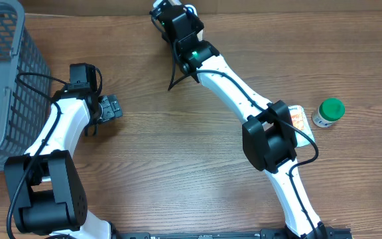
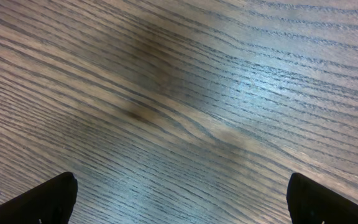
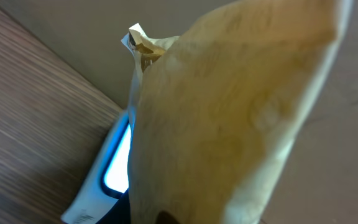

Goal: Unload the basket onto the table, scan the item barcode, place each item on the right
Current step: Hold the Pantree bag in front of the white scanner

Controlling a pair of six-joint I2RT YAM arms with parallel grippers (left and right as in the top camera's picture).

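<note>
1. Tabletop [image 1: 178,166]: wood-grain surface; carries all items and fills the overhead view.

2. Basket [image 1: 5,79]: grey mesh, at the far-left corner and partly cut off by the frame edge. Contents cannot be made out.

3. Right arm [image 1: 237,93]: white links w/ black joints. It runs from the near-right edge diagonally to the far centre of the tabletop.

4. Left arm [image 1: 58,133]: same build, folded at the near-left, just beside the basket.

5. Pouch [image 3: 229,124]: the task item. It is tan and crinkled w/ a crimped top corner, and sits up off the tabletop at the far centre, at the right hand. It fills most of the right wrist view, close to the lens. No barcode is visible on the face shown.

6. Right hand [image 1: 168,13]: at the far edge. Fingers are set narrow and clamped on the pouch, and the pouch hides most of them in the wrist view.

7. Left hand [image 1: 111,107]: fingers fully apart and nothing between them. The wrist view shows only bare wood between the two black fingertips [image 2: 55,199].

8. Device [image 3: 114,165]: white case w/ a blue-lit face, just beside the pouch's lower-left edge, near a plain brown wall [image 3: 61,43]. Contact w/ the pouch cannot be told.

9. Bottle [image 1: 328,113]: white body, green cap, upright at the right side, well apart from both hands.

10. Pack [image 1: 298,116]: flat, orange-white, just left of the bottle, partly under the right arm's elbow.
</note>
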